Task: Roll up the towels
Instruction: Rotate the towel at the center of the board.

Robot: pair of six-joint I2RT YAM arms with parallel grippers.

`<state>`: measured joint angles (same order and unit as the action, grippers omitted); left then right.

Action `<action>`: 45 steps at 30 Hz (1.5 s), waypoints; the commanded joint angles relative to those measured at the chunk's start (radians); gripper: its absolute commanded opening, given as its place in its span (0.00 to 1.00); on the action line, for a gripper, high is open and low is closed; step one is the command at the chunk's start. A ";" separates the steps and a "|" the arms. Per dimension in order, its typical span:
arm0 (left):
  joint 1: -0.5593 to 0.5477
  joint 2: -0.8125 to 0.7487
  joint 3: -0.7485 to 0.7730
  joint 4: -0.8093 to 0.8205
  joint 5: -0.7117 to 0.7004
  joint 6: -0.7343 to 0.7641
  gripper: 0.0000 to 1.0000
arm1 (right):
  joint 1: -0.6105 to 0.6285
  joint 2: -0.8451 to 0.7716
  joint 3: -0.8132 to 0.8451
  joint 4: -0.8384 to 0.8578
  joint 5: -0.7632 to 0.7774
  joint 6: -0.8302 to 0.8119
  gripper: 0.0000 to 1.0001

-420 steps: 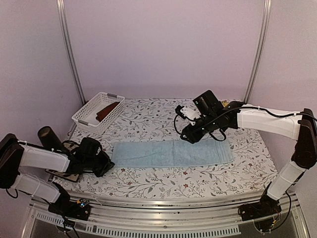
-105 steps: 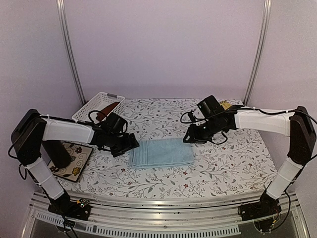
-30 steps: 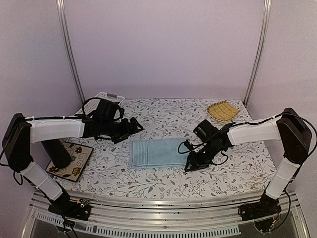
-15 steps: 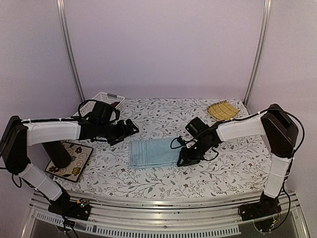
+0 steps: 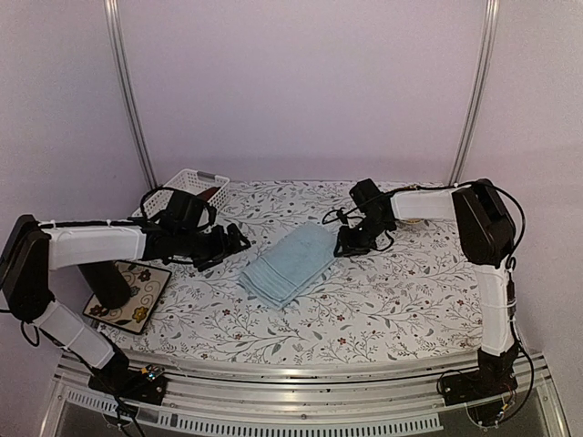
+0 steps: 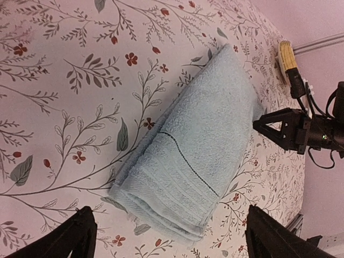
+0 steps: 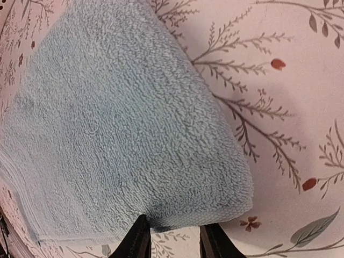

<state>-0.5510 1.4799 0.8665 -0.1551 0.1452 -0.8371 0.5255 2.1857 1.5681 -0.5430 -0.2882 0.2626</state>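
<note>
The light blue towel [image 5: 290,264] lay folded and slantwise near the middle of the table, and the rust-red towel [image 5: 212,193] sat in the white basket [image 5: 189,177] at the far left corner. The left gripper [image 5: 239,240] hovered just left of the blue towel with its fingers spread wide. The right gripper [image 7: 174,230] was at the towel's far right corner, fingers a little apart with the folded edge at their tips, and I could not tell whether they pinched it.

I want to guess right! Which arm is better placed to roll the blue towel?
Right. The right tool is at the edge of the blue towel; the left tool hangs apart, open.
</note>
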 commanded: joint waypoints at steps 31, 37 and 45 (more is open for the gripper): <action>0.002 0.313 0.014 0.134 0.153 0.072 0.33 | -0.013 -0.560 -0.277 -0.189 0.082 -0.068 0.34; -0.030 0.312 0.000 0.095 0.123 0.055 0.16 | -0.012 -0.539 -0.254 -0.188 0.066 -0.066 0.34; -0.105 0.315 -0.032 0.108 0.145 -0.012 0.09 | 0.035 -0.525 -0.237 -0.175 0.061 -0.094 0.35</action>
<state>-0.6113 1.7851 0.8673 -0.0383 0.2638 -0.8021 0.5285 1.6478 1.3022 -0.7326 -0.2184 0.1970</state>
